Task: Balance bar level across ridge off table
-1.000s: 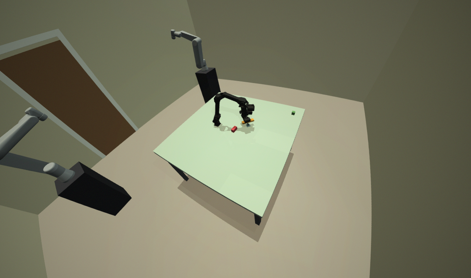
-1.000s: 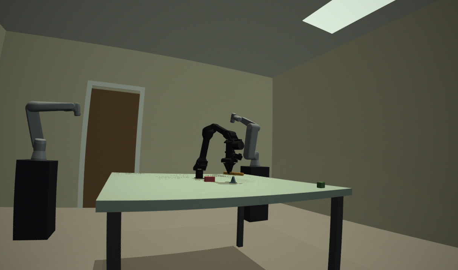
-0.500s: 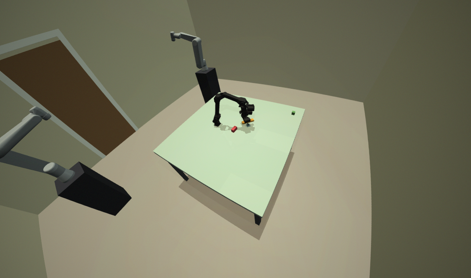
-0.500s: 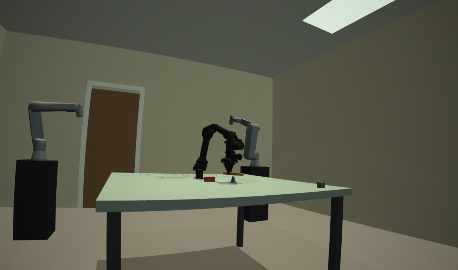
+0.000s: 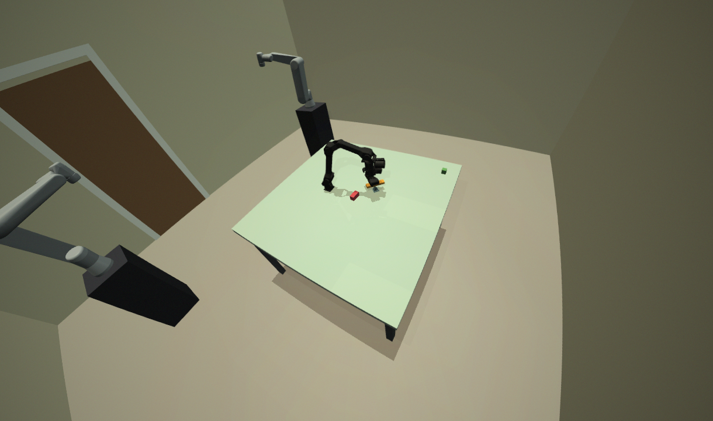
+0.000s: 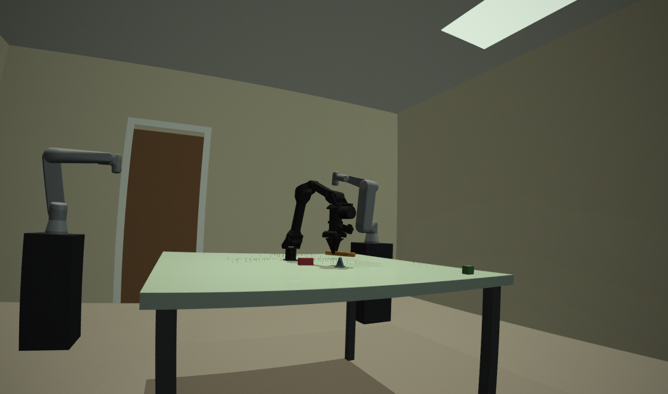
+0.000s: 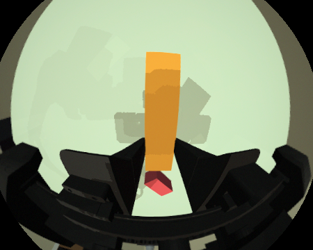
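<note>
My gripper (image 5: 373, 179) (image 6: 333, 248) (image 7: 159, 141) is shut on the orange bar (image 5: 380, 183) (image 6: 341, 253) (image 7: 162, 97) near the end closer to the red block. It holds the bar about level, low over the table (image 5: 322, 251) (image 6: 228, 284) (image 7: 222, 28). The small grey ridge (image 5: 375, 189) (image 6: 340, 262) stands on the table right under the bar. The bar sits just above its peak; I cannot tell whether they touch. In the wrist view the bar hides the ridge.
A red block (image 5: 354, 195) (image 6: 305, 261) (image 7: 158, 183) lies on the table just left of the ridge. A green cube (image 5: 443, 170) (image 6: 467, 269) sits near the table's far right corner. Two grey arms on black pedestals (image 5: 139, 287) (image 6: 49, 289) stand off the table.
</note>
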Available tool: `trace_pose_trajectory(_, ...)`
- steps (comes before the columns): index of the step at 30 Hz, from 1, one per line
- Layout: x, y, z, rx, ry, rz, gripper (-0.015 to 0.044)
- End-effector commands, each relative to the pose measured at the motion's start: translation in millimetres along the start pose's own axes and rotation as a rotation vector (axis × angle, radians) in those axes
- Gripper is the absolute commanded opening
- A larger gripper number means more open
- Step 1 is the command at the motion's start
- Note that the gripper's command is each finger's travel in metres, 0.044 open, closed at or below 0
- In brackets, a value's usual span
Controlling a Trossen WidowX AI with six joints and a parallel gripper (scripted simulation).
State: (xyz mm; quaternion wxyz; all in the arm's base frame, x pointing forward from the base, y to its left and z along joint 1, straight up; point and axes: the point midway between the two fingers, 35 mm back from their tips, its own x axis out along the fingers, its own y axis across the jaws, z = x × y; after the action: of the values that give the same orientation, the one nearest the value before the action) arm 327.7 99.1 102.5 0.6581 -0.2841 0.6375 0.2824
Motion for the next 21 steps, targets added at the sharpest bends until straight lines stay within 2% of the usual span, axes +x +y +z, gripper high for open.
trace_pose_trajectory(1, 1.1, 0.1, -0.4, -0.001, 0.002, 0.0, 0.0)
trace_pose_trajectory(21, 2.8, 0.0, -0.3, -0.001, 0.002, 0.0, 0.0)
